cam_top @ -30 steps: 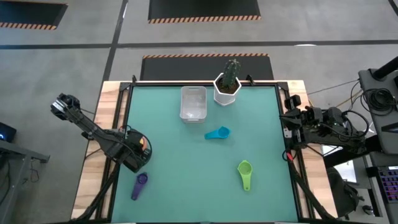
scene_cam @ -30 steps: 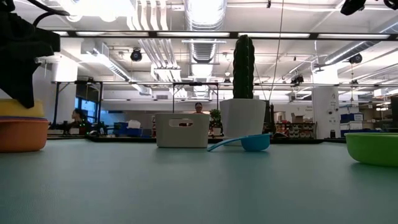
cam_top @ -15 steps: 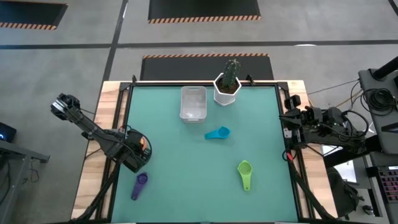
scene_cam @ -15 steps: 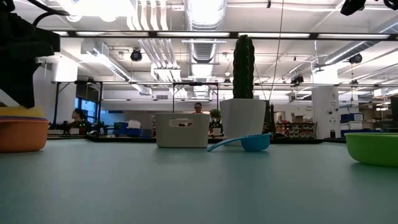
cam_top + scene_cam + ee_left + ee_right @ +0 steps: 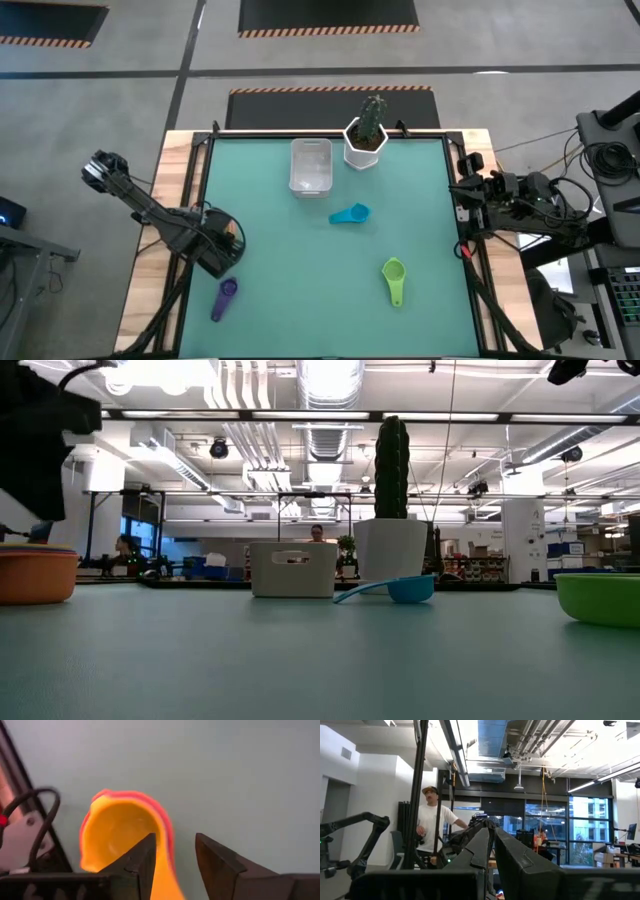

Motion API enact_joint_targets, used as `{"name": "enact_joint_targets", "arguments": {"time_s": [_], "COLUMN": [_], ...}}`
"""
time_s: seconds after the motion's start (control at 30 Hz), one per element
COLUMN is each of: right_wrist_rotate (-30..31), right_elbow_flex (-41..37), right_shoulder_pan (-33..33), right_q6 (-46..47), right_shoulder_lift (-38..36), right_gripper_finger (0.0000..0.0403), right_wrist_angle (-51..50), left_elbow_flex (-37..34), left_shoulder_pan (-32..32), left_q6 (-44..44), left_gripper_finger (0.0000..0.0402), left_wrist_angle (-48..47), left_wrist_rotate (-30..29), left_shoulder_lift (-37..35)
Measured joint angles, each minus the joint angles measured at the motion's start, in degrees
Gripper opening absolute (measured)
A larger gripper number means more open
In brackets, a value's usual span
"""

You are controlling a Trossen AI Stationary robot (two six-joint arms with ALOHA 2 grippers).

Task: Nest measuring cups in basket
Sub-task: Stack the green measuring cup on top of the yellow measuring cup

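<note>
Nesting was only partly done: left gripper (image 5: 172,865), fingers slightly apart astride the handle of the stacked yellow-in-orange plastic scoops (image 5: 120,832) at the table's 9 o'clock edge, probably needed to clamp and carry them to the clear plastic basket (image 5: 310,165) at 12, while the right gripper (image 5: 492,852), fingers together, waited at 3.

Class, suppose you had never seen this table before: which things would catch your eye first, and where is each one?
The tall green cactus in its white hexagonal pot at the table's far edge stands out first, with the clear rectangular plastic basket just beside it. Next come the bright plastic measuring cups scattered on the teal mat: a blue one mid-table, a green one nearer the front, a purple one at front left. The left claw hangs over a yellow cup nested in an orange one.
</note>
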Motion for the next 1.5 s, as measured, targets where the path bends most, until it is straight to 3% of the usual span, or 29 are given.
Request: {"name": "enact_joint_targets", "arguments": {"time_s": [0.13,0.27,0.43,0.93,1.5], "right_wrist_rotate": [0.00,0.00,0.00,0.00,0.00], "right_elbow_flex": [0.00,0.00,0.00,0.00,0.00], "right_shoulder_pan": [0.00,0.00,0.00,0.00,0.00], "right_q6": [0.09,0.11,0.25,0.53,0.41], "right_shoulder_lift": [-0.01,0.00,-0.01,0.00,-0.01], "right_gripper_finger": [0.0018,0.0018,0.0018,0.0018,0.0018], "right_wrist_angle": [-0.01,-0.04,-0.46,-0.44,-0.44], "left_elbow_flex": [4.11,7.77,12.54,20.74,21.40], "left_shoulder_pan": [-0.19,-0.20,-0.22,-0.28,-0.37], "left_q6": [5.76,16.97,27.09,27.42,27.40], "left_gripper_finger": [0.0111,0.0107,0.0107,0.0107,0.0107], "left_wrist_angle": [3.06,11.11,18.24,17.41,17.61], "left_wrist_rotate": [-5.94,-11.72,-12.86,-6.08,-6.15], "left_shoulder_lift": [1.35,3.92,9.22,23.17,25.01]}}
